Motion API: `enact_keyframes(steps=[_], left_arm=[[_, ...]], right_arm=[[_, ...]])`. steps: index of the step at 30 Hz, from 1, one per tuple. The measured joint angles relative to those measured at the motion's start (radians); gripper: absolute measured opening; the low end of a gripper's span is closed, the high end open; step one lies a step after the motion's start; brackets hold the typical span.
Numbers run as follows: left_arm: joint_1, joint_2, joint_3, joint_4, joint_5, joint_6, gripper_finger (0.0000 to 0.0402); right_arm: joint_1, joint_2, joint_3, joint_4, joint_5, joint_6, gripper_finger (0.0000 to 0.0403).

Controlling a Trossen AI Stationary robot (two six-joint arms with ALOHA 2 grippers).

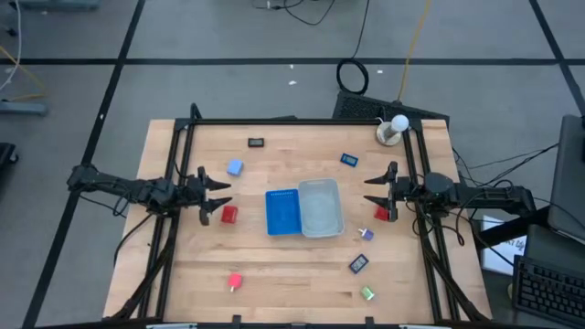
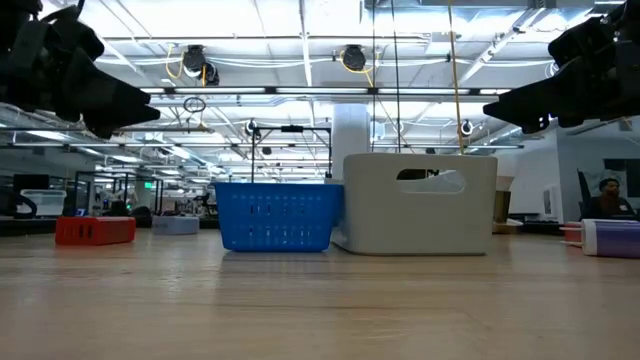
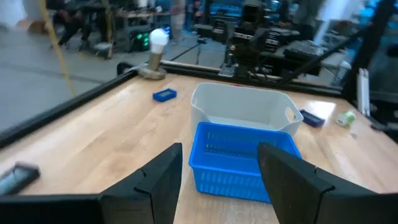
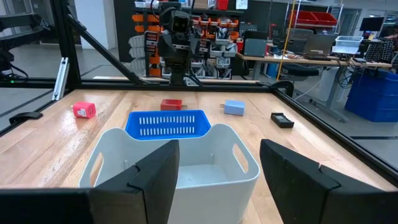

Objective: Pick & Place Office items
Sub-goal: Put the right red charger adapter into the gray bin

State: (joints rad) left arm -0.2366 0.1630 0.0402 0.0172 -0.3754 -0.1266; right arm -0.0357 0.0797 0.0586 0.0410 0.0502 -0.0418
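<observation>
The office items lie scattered on the wooden table: a black flat rectangle [image 1: 256, 143], a pale blue block [image 1: 235, 168], red blocks [image 1: 228, 214] [image 1: 235, 281] [image 1: 381, 213], dark blue flat pieces [image 1: 349, 160] [image 1: 358, 264] and a green piece [image 1: 366, 293]. My left gripper [image 1: 215, 194] is open and hovers above the table left of the blue ribbed tray [image 1: 283, 211], close to the red block. My right gripper [image 1: 377, 190] is open too, hovering right of the clear tray [image 1: 320, 206]. Both point at the trays [image 3: 239, 158] [image 4: 174, 165].
The two trays stand side by side at the table's middle [image 2: 278, 215] [image 2: 420, 203]. A white bulb on a round base [image 1: 393, 131] sits at the far right corner. Black frame rails [image 1: 183, 174] run along the left, right and far edges. A person [image 2: 605, 195] sits beyond the table.
</observation>
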Motion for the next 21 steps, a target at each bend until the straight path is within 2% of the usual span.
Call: enact_keyframes(steps=[4,8,12,18,21], left_arm=[[0.019,-0.023,0.004,0.008,0.121,0.117,0.0212],[0.088,-0.094,0.020,-0.102,0.196,0.119,0.0212],[0.171,-0.150,0.020,-0.116,0.296,0.152,0.0212],[0.269,-0.157,0.019,-0.080,0.384,0.171,0.0212],[0.287,-0.157,0.019,-0.081,0.432,0.198,0.0212]], right_arm=[[0.000,0.000,0.000,0.003,0.000,0.002,0.0215],[0.000,0.000,0.000,0.012,0.000,0.003,0.0217],[0.000,0.000,0.000,0.073,0.001,0.017,0.0219],[0.000,0.000,0.000,0.143,0.000,0.302,0.0216],[0.000,0.000,0.000,0.147,0.001,0.386,0.0216]])
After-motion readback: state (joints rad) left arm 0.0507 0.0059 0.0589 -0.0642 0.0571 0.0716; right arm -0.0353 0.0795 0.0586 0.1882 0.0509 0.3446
